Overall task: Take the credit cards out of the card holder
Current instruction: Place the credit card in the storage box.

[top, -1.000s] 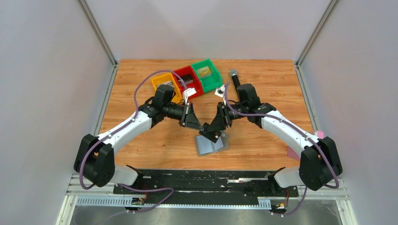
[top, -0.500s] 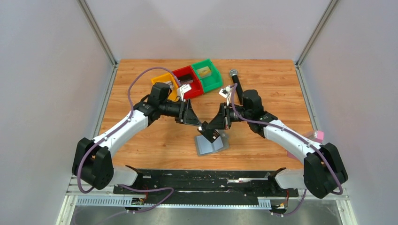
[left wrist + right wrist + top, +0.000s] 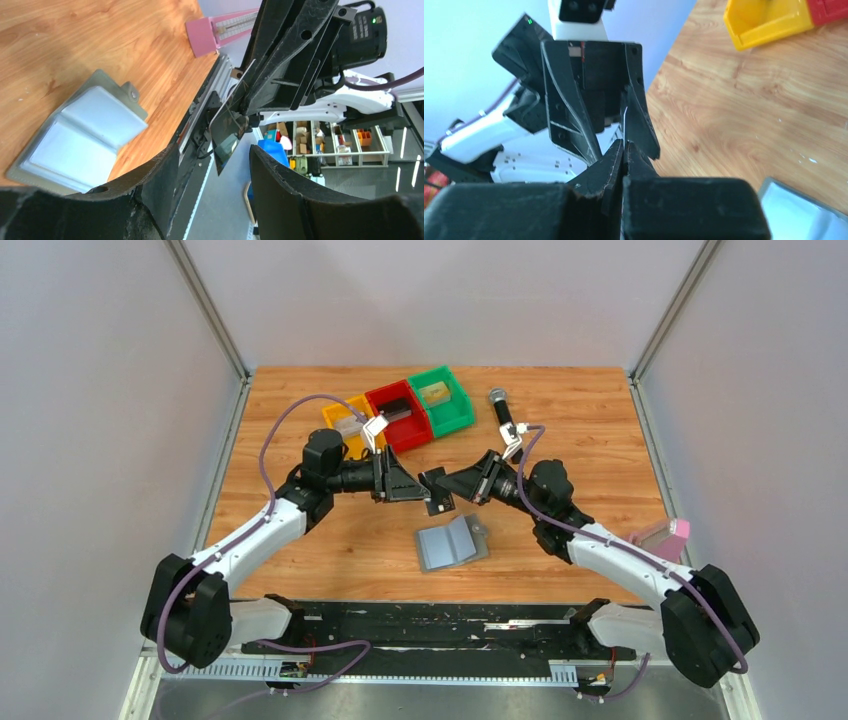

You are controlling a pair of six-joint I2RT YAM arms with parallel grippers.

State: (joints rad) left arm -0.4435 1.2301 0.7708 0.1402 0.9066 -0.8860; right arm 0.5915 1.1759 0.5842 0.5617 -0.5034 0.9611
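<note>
Both arms have lifted clear of the card holder (image 3: 452, 543), lying open on the table below them, so the right pincer (image 3: 449, 488), clenched on a dark credit card (image 3: 437, 498), takes it, seemingly in handover, from between the spread jaws of the left pincer (image 3: 412, 490).

Card (image 3: 624, 119) (edge-on) in right end effector (image 3: 624, 146)

The right tool (image 3: 450, 484) has taken a credit card (image 3: 438, 500) from the left tool — left tool (image 3: 414, 488) opened.
</note>
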